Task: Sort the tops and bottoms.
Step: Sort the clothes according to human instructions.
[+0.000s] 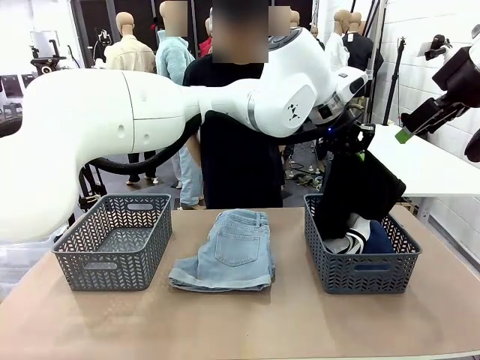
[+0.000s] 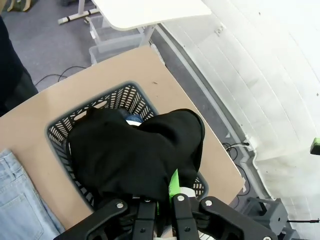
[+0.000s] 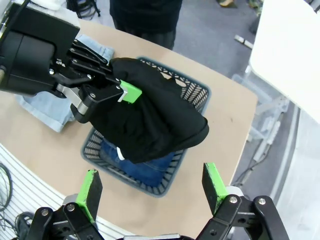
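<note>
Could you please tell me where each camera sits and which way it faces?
Front view: between the arms, facing the person across the table; the left arm crosses it.
Left wrist view: above the right-hand basket, looking down its shut left gripper at the black top.
Right wrist view: higher, looking down between the fingers of its open right gripper.
Shared: both wrist views see that top, basket and denim shorts.

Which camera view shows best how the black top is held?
The right wrist view: the left gripper is shut on the black top, seen from the side, above the basket. In the left wrist view, cloth mostly hides the grip. The front view shows it hanging, the grip hard to make out.
</note>
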Action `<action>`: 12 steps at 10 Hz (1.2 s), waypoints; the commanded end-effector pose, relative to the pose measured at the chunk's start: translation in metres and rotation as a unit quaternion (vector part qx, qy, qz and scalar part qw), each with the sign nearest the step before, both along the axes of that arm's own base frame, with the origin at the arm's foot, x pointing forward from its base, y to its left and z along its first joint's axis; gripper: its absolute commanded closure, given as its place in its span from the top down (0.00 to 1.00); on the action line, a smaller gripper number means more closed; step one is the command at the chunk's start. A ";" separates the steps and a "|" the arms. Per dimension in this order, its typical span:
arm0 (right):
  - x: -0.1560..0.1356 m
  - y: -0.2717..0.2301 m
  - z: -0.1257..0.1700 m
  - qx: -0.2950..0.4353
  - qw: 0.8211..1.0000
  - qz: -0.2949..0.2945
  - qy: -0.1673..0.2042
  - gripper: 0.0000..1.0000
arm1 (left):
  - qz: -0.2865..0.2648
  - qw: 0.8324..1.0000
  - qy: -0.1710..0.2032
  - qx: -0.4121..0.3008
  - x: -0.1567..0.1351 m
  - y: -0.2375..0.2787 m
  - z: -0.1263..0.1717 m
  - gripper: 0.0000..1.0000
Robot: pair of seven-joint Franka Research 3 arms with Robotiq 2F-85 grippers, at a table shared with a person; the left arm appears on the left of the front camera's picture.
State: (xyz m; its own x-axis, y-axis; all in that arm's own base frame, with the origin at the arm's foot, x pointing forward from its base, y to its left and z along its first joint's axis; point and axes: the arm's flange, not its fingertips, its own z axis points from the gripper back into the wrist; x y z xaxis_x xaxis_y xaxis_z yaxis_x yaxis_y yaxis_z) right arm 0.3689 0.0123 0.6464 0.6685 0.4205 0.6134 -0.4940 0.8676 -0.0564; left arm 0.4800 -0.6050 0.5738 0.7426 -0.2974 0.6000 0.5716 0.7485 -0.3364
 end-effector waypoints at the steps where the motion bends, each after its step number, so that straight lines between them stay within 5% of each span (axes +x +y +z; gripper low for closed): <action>1: 0.000 0.000 0.000 -0.007 1.000 0.000 0.000 1.00 | -0.013 1.000 0.011 0.003 0.013 -0.009 -0.016 0.00; 4: 0.000 0.000 0.000 -0.007 1.000 0.000 0.000 1.00 | -0.031 0.998 0.043 -0.031 0.061 -0.024 -0.074 0.00; 9: 0.000 0.000 0.000 -0.007 1.000 0.000 0.000 1.00 | -0.032 0.987 0.046 0.150 0.077 -0.062 -0.140 0.00; 12: 0.000 0.000 0.000 -0.007 1.000 0.000 0.000 1.00 | -0.035 0.981 0.063 0.181 0.087 -0.066 -0.164 0.00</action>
State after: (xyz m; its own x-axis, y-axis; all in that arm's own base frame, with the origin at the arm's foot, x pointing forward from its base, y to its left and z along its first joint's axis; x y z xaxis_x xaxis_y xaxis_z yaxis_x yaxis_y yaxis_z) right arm 0.3688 0.0122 0.6465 0.6685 0.4204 0.6135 -0.4940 0.8676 -0.0564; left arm 0.5248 -0.6352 0.4054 0.7791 -0.5105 0.3639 0.5906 0.7924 -0.1529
